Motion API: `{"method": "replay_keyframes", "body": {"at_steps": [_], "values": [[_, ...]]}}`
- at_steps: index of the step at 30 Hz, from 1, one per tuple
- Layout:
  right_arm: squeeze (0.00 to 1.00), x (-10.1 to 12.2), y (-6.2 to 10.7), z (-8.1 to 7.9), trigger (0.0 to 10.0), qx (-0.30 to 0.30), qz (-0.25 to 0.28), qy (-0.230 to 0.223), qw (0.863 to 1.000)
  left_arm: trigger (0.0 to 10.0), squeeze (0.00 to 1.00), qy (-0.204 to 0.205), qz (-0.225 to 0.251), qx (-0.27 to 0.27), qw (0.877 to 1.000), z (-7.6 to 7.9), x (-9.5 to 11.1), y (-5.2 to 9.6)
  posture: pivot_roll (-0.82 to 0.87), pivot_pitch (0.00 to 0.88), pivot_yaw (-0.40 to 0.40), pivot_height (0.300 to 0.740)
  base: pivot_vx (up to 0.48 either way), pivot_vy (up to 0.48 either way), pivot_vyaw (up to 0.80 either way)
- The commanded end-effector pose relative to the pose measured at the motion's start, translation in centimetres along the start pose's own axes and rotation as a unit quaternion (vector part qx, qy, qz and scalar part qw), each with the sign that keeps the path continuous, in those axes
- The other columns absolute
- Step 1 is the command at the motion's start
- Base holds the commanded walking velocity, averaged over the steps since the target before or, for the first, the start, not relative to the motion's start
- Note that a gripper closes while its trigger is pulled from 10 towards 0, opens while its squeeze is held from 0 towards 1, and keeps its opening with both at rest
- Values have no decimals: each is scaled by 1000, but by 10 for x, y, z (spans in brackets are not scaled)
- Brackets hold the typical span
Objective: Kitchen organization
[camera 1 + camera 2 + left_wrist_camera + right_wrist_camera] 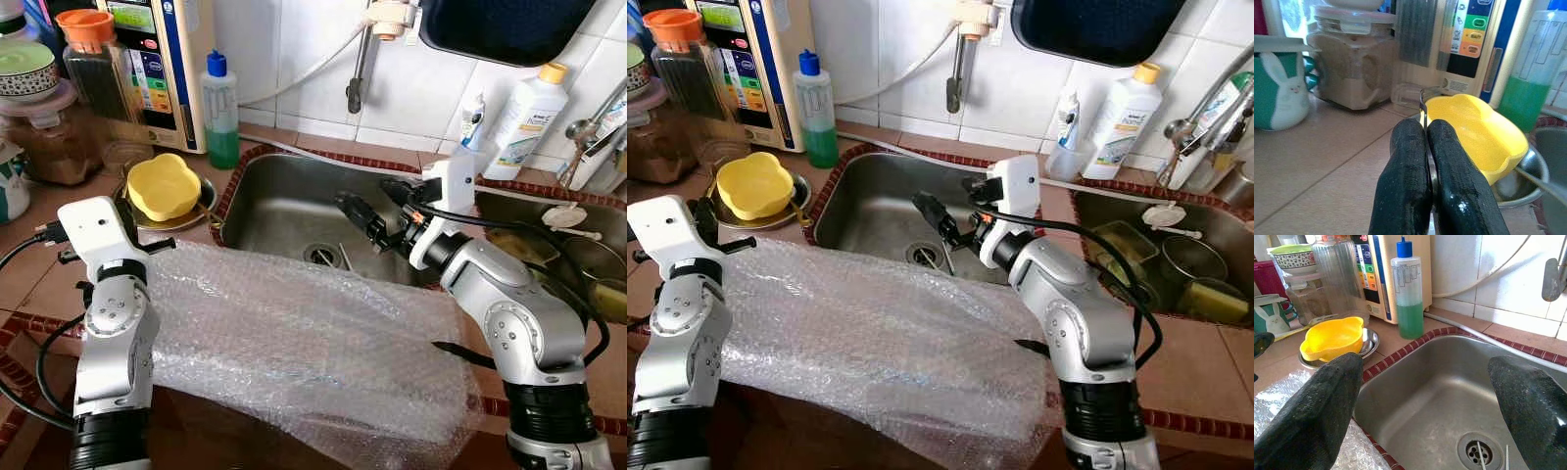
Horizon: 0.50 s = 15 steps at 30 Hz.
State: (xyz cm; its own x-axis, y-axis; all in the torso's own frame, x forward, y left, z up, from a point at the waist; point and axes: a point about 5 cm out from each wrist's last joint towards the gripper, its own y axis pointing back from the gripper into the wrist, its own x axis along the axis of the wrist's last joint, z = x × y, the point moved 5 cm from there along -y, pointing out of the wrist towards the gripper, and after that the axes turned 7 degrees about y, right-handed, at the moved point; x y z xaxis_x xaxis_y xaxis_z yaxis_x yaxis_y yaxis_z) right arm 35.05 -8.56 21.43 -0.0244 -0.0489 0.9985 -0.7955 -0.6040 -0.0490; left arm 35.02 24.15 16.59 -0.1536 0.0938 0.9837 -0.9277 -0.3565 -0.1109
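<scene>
A big sheet of bubble wrap [294, 333] lies over the counter's front and the near rim of the steel sink [284, 196]. My right gripper [370, 208] hangs open above the sink basin, with nothing between its wide-apart fingers [1327, 396]. My left gripper [1426, 132] is at the left end of the wrap, shut, with a metal fork [1423, 105] pinched edge-on between its fingers. Just beyond it a yellow bowl [1474, 132] sits in a shallow metal dish [201, 206].
A green soap bottle [220, 108], a microwave oven [162, 59], jars and a bunny mug [1278, 90] line the back left. A second basin [1156, 255] on the right holds dishes. White bottles [1122, 108] and a tap [1195, 117] stand behind it.
</scene>
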Motion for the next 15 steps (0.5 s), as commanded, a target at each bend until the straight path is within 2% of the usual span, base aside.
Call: {"method": "replay_keyframes", "body": {"at_steps": [1, 3, 6, 10, 13, 15], "values": [[0, 4, 1, 1, 10000, -1, 2, 11, 1000, 0, 0, -7, 12, -2, 1000, 3, 7, 0, 51, 10, -83, 740, 0, 0, 0], [0, 4, 1, 1, 10000, -2, 1, 11, 1000, 0, 0, -29, 27, 7, 999, 0, 14, 1, 53, 10, -84, 740, 0, 0, 0], [0, 4, 0, 1, 10000, -2, 2, 10, 1000, 0, 0, -36, 40, 11, 998, -2, 19, 0, 54, 10, -85, 740, 0, 0, 0], [0, 4, 0, 1, 10000, -1, 2, 10, 1000, 0, 0, -57, 79, 4, 995, 2, 36, 1, 56, 10, -86, 740, 0, 0, 0], [0, 4, -1, 1, 10000, -1, 2, 9, 1000, 0, 0, -58, 98, -9, 993, 8, 46, 1, 57, 10, -86, 740, 0, 0, 0], [0, 3, -1, 1, 10000, -3, 2, 7, 1000, 0, 0, -42, 114, -30, 992, 17, 55, 1, 57, 9, -85, 740, 0, 0, 0]]}}
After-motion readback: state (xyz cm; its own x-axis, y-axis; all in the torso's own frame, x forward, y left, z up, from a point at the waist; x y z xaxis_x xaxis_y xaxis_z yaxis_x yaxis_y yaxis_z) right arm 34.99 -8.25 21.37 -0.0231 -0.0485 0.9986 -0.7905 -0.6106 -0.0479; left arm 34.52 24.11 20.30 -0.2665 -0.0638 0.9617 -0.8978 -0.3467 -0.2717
